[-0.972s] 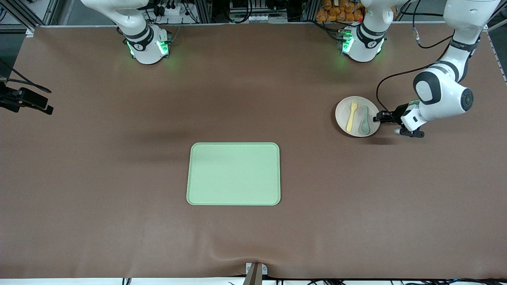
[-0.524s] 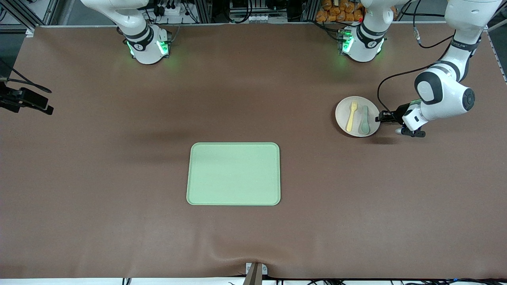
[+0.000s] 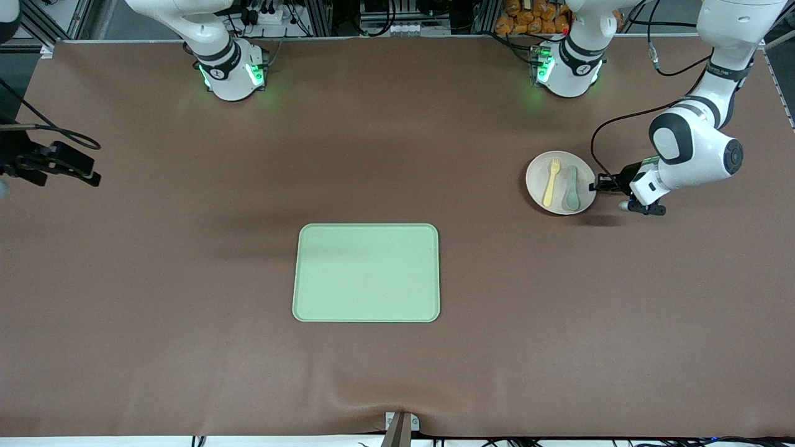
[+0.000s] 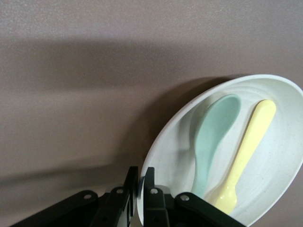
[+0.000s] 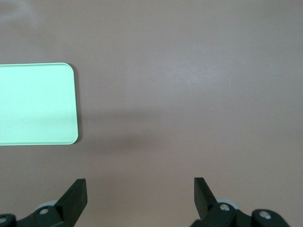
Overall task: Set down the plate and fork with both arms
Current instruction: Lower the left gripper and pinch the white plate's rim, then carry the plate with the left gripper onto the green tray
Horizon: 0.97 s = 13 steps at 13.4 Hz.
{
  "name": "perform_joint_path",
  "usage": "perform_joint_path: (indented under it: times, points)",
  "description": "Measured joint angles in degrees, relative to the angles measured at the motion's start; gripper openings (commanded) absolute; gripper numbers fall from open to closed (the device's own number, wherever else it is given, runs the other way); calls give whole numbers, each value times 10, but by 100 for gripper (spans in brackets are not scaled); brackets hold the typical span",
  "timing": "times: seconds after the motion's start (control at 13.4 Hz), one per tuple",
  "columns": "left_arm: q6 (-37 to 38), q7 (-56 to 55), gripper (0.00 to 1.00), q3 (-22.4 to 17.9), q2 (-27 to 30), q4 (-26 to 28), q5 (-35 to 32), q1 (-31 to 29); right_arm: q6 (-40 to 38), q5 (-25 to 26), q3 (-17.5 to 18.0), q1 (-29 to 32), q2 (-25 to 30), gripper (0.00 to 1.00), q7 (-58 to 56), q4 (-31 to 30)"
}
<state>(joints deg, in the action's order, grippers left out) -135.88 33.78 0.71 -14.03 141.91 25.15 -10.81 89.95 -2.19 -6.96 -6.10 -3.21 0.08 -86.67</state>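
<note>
The round off-white plate (image 3: 535,181) lies on the table toward the left arm's end. On it lie the pale yellow fork (image 3: 550,182) and a grey-green spoon (image 3: 571,187), side by side. My left gripper (image 3: 597,184) is shut on the plate's rim at the edge beside the spoon. In the left wrist view the fingers (image 4: 140,177) pinch the rim of the plate (image 4: 279,165), with the fork (image 4: 248,151) and spoon (image 4: 213,137) inside and a dark shadow under the rim. My right gripper (image 3: 62,166) hangs open and empty over the table's right-arm end; its fingers (image 5: 139,194) stand wide apart.
A rectangular pale green tray (image 3: 366,273) lies mid-table, nearer to the front camera than the plate. Two of its corners show in the right wrist view (image 5: 33,104). Both green-lit arm bases stand along the table's edge farthest from the front camera.
My right gripper has shifted a little toward the table's middle. My left arm has barely moved, and the plate, fork and spoon stay in place.
</note>
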Motion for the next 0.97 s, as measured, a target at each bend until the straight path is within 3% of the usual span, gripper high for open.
perform_joint_path:
  times: [0.6, 0.97]
  points:
    - [4, 2, 0, 12, 0, -17, 0, 2, 1, -5, 1, -24, -12, 100, 5, -1]
    - [108, -3, 0, 20, -6, -101, 2, 4, -1, -5, 1, -25, -12, 100, 5, -1]
